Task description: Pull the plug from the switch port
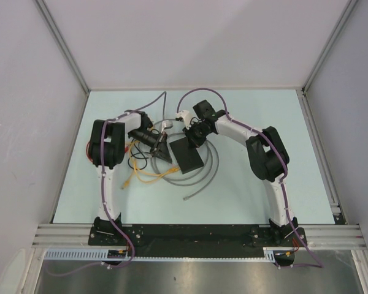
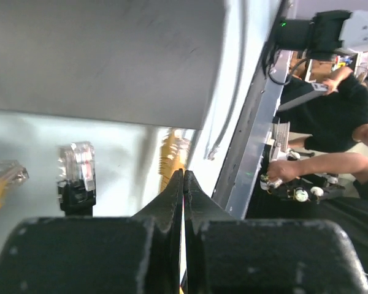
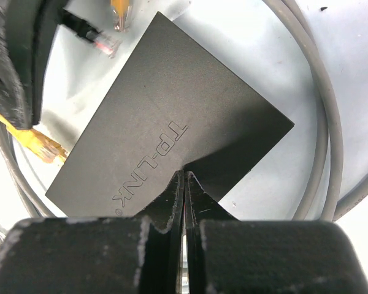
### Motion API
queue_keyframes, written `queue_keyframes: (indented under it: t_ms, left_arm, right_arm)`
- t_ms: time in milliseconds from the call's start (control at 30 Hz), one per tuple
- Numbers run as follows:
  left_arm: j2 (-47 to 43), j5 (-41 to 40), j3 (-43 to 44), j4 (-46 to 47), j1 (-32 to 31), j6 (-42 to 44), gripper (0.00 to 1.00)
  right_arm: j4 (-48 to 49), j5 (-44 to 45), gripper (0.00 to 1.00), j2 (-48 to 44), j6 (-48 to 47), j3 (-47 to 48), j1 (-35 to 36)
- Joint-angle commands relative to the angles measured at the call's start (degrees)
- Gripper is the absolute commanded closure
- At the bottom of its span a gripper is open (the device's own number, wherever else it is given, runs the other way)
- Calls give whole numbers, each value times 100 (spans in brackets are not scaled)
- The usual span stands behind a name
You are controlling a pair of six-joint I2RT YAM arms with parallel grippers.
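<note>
The switch is a flat matte-black box lying mid-table; the right wrist view shows its TP-LINK top. My right gripper is shut and empty, its tips resting on the switch's top near one edge. My left gripper is shut and empty beside the switch's left edge. A clear plug on a black boot lies loose, apart from that edge; it also shows in the right wrist view. A yellow plug lies just off the edge, and I cannot tell if it is seated.
Yellow cables are tangled left of the switch, with another yellow plug beside it. A grey cable loops around the switch's right and near sides. White walls enclose the table on three sides.
</note>
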Motion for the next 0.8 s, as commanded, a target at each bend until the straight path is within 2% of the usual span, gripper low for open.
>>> queue_keyframes:
  t_ms: [0, 133, 200, 233, 267, 300, 367, 400, 433, 467, 567, 600, 633, 767]
  left_arm:
    - [-415, 517, 888, -659, 206, 807, 100]
    - [-284, 308, 2318, -1712, 487, 1292, 100]
    - [-283, 88, 2603, -1759, 672, 1284, 100]
    - [-345, -183, 2656, -1768, 786, 1327, 94]
    - [-528, -325, 2648, -1750, 822, 1380, 84]
    - [-678, -448, 2569, -1689, 848, 1450, 67]
    - [-1342, -1008, 1895, -936, 927, 1145, 55]
    - [-1608, -1343, 1553, -532, 936, 499, 50]
    - [-2098, -1659, 949, 124, 936, 197, 49]
    - [-2329, -2306, 656, 409, 936, -415, 48]
    - [-3278, -3354, -566, 1341, 971, -1655, 44]
    - [-3524, -3515, -1152, 1605, 971, -1791, 43]
    - [-3945, -3630, -1410, 1694, 971, -1879, 42]
    - [-4502, -3570, -2229, 1766, 971, -2038, 38]
  right_arm:
    - [-761, 943, 100, 659, -157, -433, 26]
    - [-770, 952, 100, 676, -157, -398, 17]
    - [-770, 960, 100, 667, -157, -389, 17]
    - [-761, 960, 100, 667, -166, -389, -1]
    - [-770, 960, 100, 659, -166, -398, 8]
    - [-752, 969, 100, 659, -166, -407, 8]
    - [-735, 978, 100, 641, -175, -433, -1]
    - [-735, 1004, 100, 641, -175, -433, 8]
    - [-735, 1004, 100, 632, -184, -433, -1]
    - [-726, 1013, 100, 632, -184, -433, -1]
    - [-735, 1031, 100, 658, -201, -415, -1]
    - [-743, 1022, 100, 659, -201, -389, -10]
    - [-761, 1004, 100, 667, -201, -372, -10]
    - [-814, 978, 100, 720, -201, -310, -27]
